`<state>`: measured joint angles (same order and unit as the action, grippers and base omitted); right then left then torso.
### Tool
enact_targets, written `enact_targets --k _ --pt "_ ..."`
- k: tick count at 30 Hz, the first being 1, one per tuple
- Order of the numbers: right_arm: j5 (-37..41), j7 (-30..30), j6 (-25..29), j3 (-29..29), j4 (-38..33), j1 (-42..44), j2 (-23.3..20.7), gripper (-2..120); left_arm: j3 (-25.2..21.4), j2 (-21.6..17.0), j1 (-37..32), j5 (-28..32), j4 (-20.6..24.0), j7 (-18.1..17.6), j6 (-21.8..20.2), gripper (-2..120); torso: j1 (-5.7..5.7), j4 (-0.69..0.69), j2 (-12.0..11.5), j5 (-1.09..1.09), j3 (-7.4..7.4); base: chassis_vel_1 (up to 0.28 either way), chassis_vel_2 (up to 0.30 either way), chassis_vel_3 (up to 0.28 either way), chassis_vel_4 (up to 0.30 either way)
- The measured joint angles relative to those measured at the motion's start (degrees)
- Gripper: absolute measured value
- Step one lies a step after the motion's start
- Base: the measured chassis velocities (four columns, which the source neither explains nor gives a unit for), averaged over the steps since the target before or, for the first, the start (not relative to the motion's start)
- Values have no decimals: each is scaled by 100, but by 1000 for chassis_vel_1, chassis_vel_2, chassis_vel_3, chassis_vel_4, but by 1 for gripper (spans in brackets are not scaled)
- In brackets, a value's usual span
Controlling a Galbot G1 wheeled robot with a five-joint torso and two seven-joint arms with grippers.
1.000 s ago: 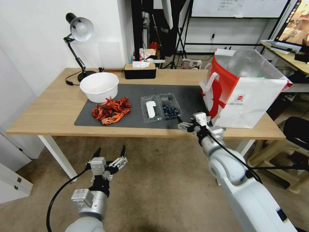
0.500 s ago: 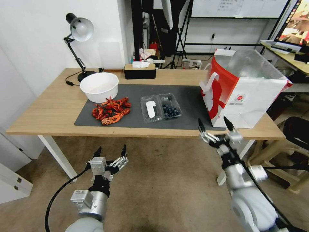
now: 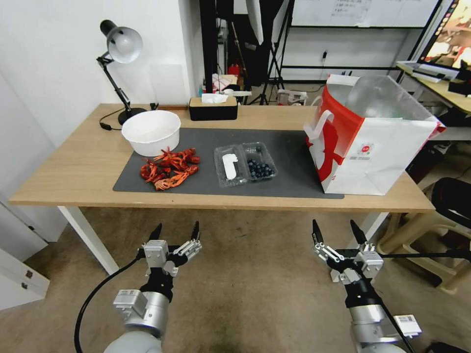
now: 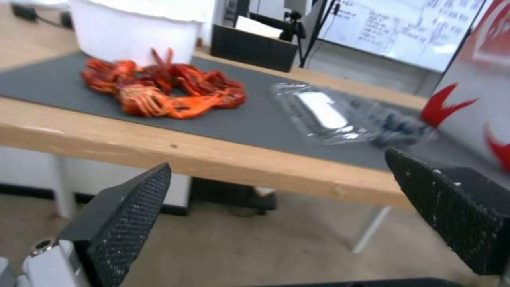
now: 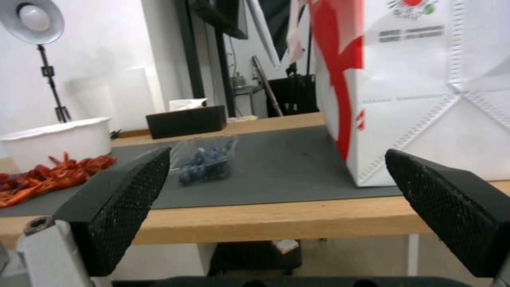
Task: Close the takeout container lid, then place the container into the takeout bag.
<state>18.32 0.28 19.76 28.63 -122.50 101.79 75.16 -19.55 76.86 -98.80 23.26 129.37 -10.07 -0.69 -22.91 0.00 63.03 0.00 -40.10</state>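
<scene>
Head view: the container [image 3: 245, 164], a clear ribbed plastic clamshell with rounded corners, lies open on the dark grey mat [image 3: 289, 147]. Its lid [image 3: 228, 166], carrying a white elongated piece, lies flat on the left; the half with dark blueberries is on the right. The bag [image 3: 375, 135], stiff white-and-red paper with foil lining, stands upright at the mat's right end. Red crayfish [image 3: 169, 168] and a round white bowl [image 3: 151, 131] lie left of the container. Both grippers hang in front of the wooden table [image 3: 73, 166] edge, well apart from the container: left gripper [image 3: 176, 230] with fingers spread, right gripper [image 3: 338, 230] likewise spread. A second ago the right gripper was at the table edge near the container; it has since withdrawn back from the table. The container is unmoved.

Left wrist view: textured black fingers [image 4: 133, 207] frame the container beyond the table edge.

Right wrist view: blueberries and bag sit above the spread fingers [image 5: 125, 195].
</scene>
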Motion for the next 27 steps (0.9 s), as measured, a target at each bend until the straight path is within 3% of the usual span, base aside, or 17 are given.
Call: enact_targets --k 2,8,9,13,14,19,23,24,27 --pt "-11 -1 -39 -31 0 -40 -16 100 16 -3 33 154 29 0 -45 100 0 0 0 -1 0 0 0 0 0" --pt "-149 -3 -227 -190 36 -282 -89 100 260 -154 552 1764 299 -111 -532 100 0 0 0 -1 -1 0 0 0 0" --pt "-187 -2 -242 -202 31 -280 -82 100 346 -213 735 2164 292 -112 -588 100 0 -2 0 0 -1 0 0 0 0" --pt "-242 -1 -265 -210 8 -271 -68 100 466 -289 1002 2573 167 -24 -615 100 0 -1 0 -1 -1 0 0 0 0" --pt "-300 -1 -280 -210 -22 -232 -28 100 635 -376 1284 2998 7 69 -624 100 0 0 0 -1 -1 0 0 0 0" --pt "-386 0 -286 -207 -60 -154 38 100 890 -463 1696 3699 -107 51 -657 100 0 0 0 0 -1 0 0 0 0" --pt "-554 6 -286 -179 -98 -41 143 100 1535 -484 2577 4726 -385 -610 -749 100 0 0 0 0 -1 0 0 0 0" --pt "-554 6 -286 -179 -98 -41 143 100 1535 -484 2577 4726 -385 -610 -749 100 0 0 0 0 -1 0 0 0 0" --pt "-666 20 -279 -143 -131 37 216 100 2078 -388 3432 5113 -773 -1180 -757 100 0 -1 0 0 -1 0 0 0 0"
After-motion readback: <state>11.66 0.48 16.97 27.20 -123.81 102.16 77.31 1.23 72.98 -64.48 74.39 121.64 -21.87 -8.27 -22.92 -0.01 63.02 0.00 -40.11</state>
